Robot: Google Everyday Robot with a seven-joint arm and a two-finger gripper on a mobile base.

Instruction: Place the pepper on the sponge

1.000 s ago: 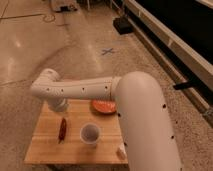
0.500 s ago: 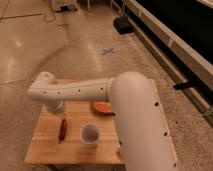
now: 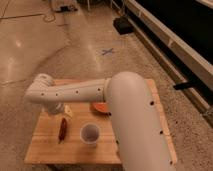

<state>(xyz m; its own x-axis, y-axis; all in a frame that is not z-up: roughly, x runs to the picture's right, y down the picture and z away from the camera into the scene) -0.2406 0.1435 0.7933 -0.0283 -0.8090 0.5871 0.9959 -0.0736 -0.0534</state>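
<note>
Plainly, the pepper (image 3: 62, 129) lies flat on the wooden table (image 3: 45, 150), toward the left side, its length running near to far. It is not on the sponge (image 3: 68, 111), which seems to be the white thing at the table's near right, largely hidden. The gripper hangs under the arm's (image 3: 75, 92) elbow, just beyond the pepper's far end; whether it is apart or together cannot be told.

A pinch off the pepper's middle would likely let the slim, tapered thing slip or roll. A sideways sweep could tip the white cup (image 3: 90, 134), which stands just right of the pepper. The gripper, far from the sponge, is not likely to shove it, but a soft, small pad may let the pepper roll off.

Bare wood lies left and near of the pepper, though the table's left edge is close. The orange bowl (image 3: 100, 108) and the arm crowd the far right.
</note>
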